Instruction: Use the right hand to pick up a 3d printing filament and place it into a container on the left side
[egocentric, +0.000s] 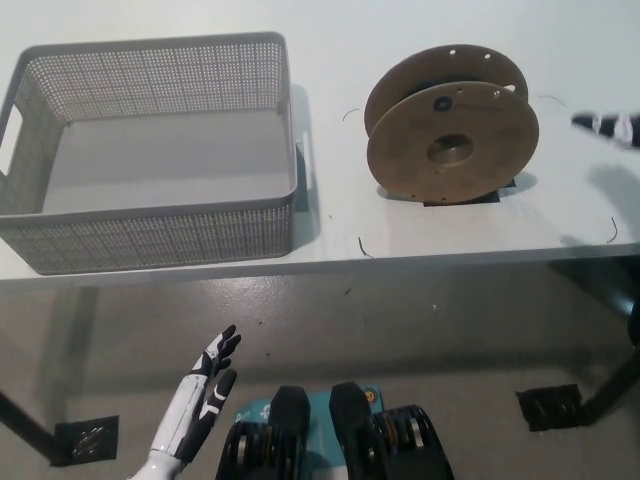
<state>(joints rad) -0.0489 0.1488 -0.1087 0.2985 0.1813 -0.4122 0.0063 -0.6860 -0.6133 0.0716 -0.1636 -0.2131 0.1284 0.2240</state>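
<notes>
White left robot hand (205, 398) rests low at lower left, below the surface edge, fingers spread and pointing up, holding nothing. On the white surface (330, 245), grey perforated plastic basket (150, 238) sits at left, nothing inside it. Brown cardboard spool of 3D printing filament (450, 125) stands on edge at right, well apart from the basket. Black right robot hand (608, 126) shows only as a blurred tip at the right edge, beside the spool, not touching it; cannot tell its finger state.
</notes>
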